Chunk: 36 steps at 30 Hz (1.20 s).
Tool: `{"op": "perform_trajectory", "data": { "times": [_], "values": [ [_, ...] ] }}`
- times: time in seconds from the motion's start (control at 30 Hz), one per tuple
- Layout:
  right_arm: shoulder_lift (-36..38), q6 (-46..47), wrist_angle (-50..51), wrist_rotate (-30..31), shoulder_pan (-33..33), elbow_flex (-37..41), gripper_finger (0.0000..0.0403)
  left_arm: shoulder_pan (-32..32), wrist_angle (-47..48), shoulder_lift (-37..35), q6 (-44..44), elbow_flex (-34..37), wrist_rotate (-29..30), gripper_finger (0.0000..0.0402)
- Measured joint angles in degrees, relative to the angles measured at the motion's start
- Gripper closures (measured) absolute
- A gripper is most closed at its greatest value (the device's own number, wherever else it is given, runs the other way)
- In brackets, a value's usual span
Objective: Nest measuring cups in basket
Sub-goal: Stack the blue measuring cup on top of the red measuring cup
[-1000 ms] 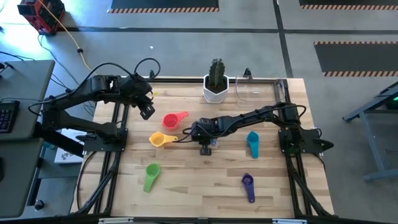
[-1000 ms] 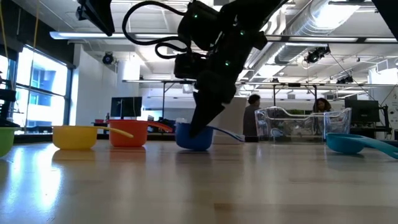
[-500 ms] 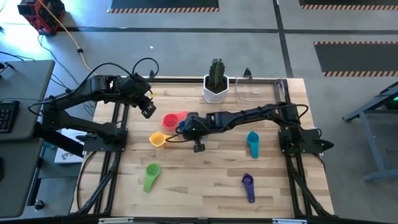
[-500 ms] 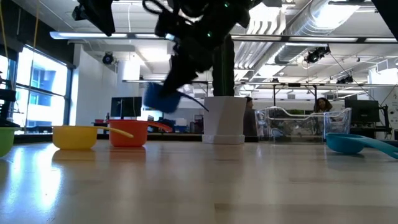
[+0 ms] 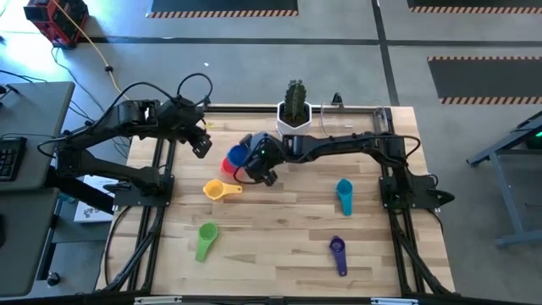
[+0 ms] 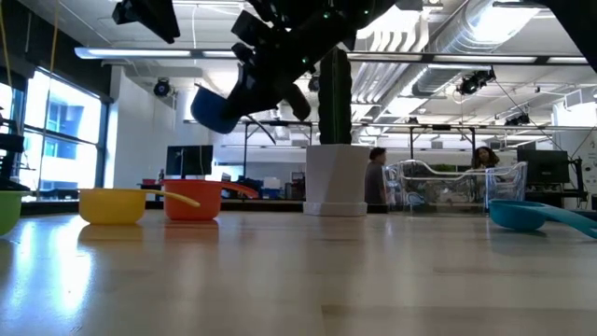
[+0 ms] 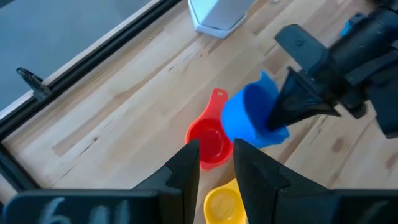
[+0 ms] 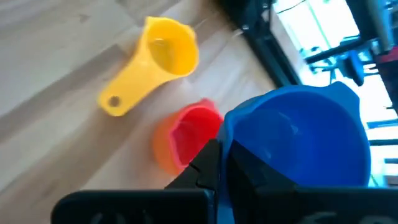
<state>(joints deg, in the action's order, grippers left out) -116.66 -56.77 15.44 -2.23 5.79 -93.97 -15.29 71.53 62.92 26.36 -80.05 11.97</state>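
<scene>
Holding the blue cup [image 5: 238, 155] in the air, my right gripper [image 5: 258, 163] is clamped on its rim, just above the red cup [image 5: 230, 165] at about ten o'clock from the table's middle. My left gripper [image 5: 200, 146] waits beside it with a narrow gap between its fingers, holding nothing.

I judge the job barely begun: the basket [image 5: 349, 123] at one o'clock looks empty, though I can't be sure. The yellow cup [image 5: 217, 190], green cup [image 5: 205, 238], teal cup [image 5: 344, 195] and purple cup [image 5: 339, 253] lie scattered. I see no pink one.

The blue cup is tipped, its mouth facing up and toward about three o'clock, with its long axis running from nine to three.
</scene>
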Motion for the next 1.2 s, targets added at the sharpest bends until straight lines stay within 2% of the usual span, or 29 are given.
{"op": "perform_trajectory", "data": {
  "times": [0.2,0.43,0.63,0.8,1.03,1.2],
  "values": [
    [0.0,-0.1,-3.6,-0.1,2.1,-1.7,0.0399,0.0,-1.5,0.0,0.0,0.0,0.0,0.0312],
    [0.1,5.5,-5.2,-2.6,2.9,-4.6,0.0399,0.0,-2.1,0.0,0.0,0.0,0.0,0.0312],
    [0.1,9.2,1.3,-2.6,2.5,-4.6,0.0399,0.0,-1.9,0.0,-1.6,0.8,0.0,0.0312],
    [0.1,8.9,6.6,-2.5,1.1,-4.6,0.0399,0.0,-1.9,0.5,-8.4,1.6,-1.8,0.0312],
    [0.1,8.8,7.7,-2.5,-1.0,-4.6,0.0399,-0.1,-2.0,1.2,-10.0,1.6,-6.0,0.0309],
    [0.1,8.9,7.7,-2.5,-1.3,-4.6,0.0399,-0.1,-2.0,1.6,-10.0,1.6,-7.4,0.0287]
  ]
}}
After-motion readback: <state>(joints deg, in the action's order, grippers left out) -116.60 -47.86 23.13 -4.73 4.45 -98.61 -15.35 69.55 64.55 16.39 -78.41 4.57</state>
